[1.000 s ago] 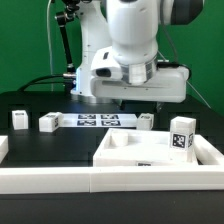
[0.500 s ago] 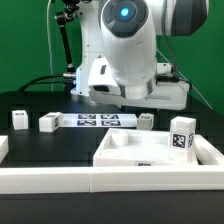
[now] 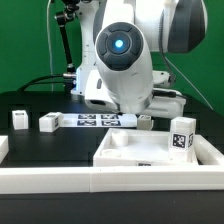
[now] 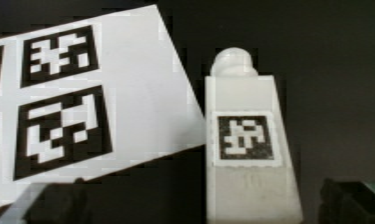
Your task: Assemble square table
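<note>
The square table top (image 3: pixel 128 152), a white tray with a raised rim, lies at the front on the exterior view's right. White tagged leg posts are scattered behind it: two (image 3: pixel 19 120) (image 3: pixel 48 123) on the left, and one (image 3: pixel 146 121) by the marker board; another stands upright (image 3: pixel 181 133) in the tray's right front corner. In the wrist view one leg (image 4: pixel 246 125) lies flat on the black table. My gripper (image 4: pixel 205 205) stands open above it, a dark finger (image 4: pixel 56 205) on each side with a gap to the leg. In the exterior view the arm's hand hides the fingers.
The marker board (image 3: pixel 98 121) (image 4: pixel 68 100) lies flat right beside the leg under my gripper. A long white border rail (image 3: pixel 60 180) runs along the front edge. The arm's base and cables stand at the back before a green backdrop.
The arm has bent forward and its hand has come down over the leg beside the marker board. The jaws stay wide and no part has moved.
</note>
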Controlling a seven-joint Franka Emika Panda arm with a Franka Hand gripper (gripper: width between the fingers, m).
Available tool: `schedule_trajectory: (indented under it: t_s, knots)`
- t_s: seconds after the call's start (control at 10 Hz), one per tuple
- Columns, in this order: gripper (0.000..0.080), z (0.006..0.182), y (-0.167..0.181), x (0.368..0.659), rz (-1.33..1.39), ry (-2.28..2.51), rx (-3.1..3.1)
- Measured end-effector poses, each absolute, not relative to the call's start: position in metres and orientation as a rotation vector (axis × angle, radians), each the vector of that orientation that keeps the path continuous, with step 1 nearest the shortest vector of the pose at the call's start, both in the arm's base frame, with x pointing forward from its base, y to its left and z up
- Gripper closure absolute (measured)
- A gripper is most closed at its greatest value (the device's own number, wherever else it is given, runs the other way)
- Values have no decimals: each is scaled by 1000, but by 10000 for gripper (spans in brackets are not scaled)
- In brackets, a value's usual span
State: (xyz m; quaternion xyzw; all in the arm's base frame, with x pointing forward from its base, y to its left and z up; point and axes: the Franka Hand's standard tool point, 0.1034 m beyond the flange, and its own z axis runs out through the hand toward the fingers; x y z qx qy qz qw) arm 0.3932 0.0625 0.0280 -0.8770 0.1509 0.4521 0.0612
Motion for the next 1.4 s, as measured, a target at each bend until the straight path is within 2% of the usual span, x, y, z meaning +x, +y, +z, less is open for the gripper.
schedule_trajectory:
  t_s: [0.5,0.7,0.8,0.9,1.0,1.1,1.4]
  knots:
    - [151,10,75,395,1279,440,-2710]
    - [151,9,76,392,1285,440,-2708]
    - [272,8,76,392,1286,442,-2708]
    - [272,8,76,392,1287,444,-2708]
    - [412,8,76,392,1287,444,-2707]
    - [511,8,75,392,1288,446,-2706]
    - [511,8,74,392,1286,450,-2705]
